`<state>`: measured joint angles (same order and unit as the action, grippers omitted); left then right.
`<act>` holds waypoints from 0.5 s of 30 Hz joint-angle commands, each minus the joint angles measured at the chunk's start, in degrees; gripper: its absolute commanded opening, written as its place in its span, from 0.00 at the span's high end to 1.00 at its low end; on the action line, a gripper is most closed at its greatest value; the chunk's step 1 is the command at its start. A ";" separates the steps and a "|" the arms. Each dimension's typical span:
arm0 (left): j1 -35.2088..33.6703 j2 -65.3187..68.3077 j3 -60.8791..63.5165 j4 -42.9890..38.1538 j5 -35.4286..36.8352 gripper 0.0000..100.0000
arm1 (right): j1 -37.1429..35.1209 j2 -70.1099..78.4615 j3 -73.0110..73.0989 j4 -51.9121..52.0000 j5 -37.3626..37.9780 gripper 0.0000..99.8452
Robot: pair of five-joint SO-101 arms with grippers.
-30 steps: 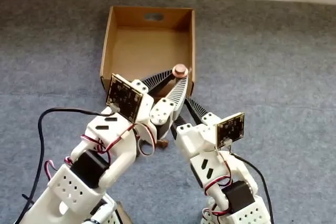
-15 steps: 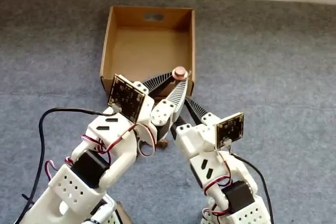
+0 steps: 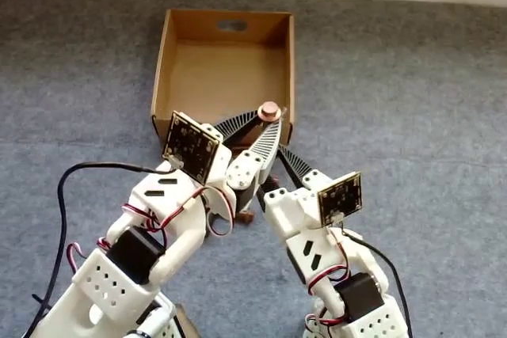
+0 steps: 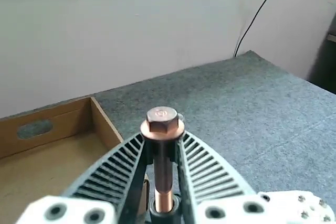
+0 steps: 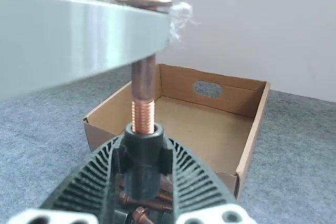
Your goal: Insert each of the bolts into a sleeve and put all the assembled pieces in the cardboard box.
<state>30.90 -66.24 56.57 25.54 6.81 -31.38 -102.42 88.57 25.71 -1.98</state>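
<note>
Compared with one second ago, the head of the bolt (image 3: 271, 110) sits a little lower in the high view. The camera board (image 3: 339, 198) on the right arm (image 3: 333, 267) has tipped and shifted slightly toward the left arm (image 3: 150, 235), while the cardboard box (image 3: 165, 69) lies where it was. At the far left a black cable (image 3: 62, 195) curves over the grey carpet (image 3: 412, 93) to the left arm. This arm reaches forward, and its left gripper (image 3: 266, 119) is just at the near wall of the box, close to the right corner. In the left wrist view the left gripper (image 4: 164, 141) is nearly closed, and both ribbed fingers press on the shaft of the copper bolt (image 4: 164, 124) just under its hexagonal head. The bolt stands upright. In the right wrist view its threaded end (image 5: 143, 116) goes into the top of the dark sleeve (image 5: 143, 156). How deep it goes inside, I cannot tell. The right gripper (image 5: 143, 144) is closed around this sleeve and holds it upright directly under the bolt. Below the sleeve, some spare bolts (image 5: 149, 203) lie on the carpet. The box stands open behind both grippers, and its brown floor (image 5: 205, 129) is visible. To the right, the right arm comes from the near edge of the table beside the left arm.
</note>
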 commanded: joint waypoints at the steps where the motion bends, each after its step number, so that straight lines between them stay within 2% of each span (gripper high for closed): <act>1: -1.27 -0.48 -0.57 0.18 1.76 0.99 | 0.75 -0.75 -1.19 -0.22 0.88 0.99; 5: -1.27 -0.40 -0.57 0.44 1.85 0.99 | 0.84 -0.66 -0.75 -3.65 1.14 0.99; 15: -1.27 -0.40 -0.84 1.67 1.85 0.99 | 0.84 -0.66 -0.66 -4.00 1.14 0.99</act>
<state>30.73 -66.24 56.57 27.03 8.40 -31.38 -102.42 88.57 23.25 -1.36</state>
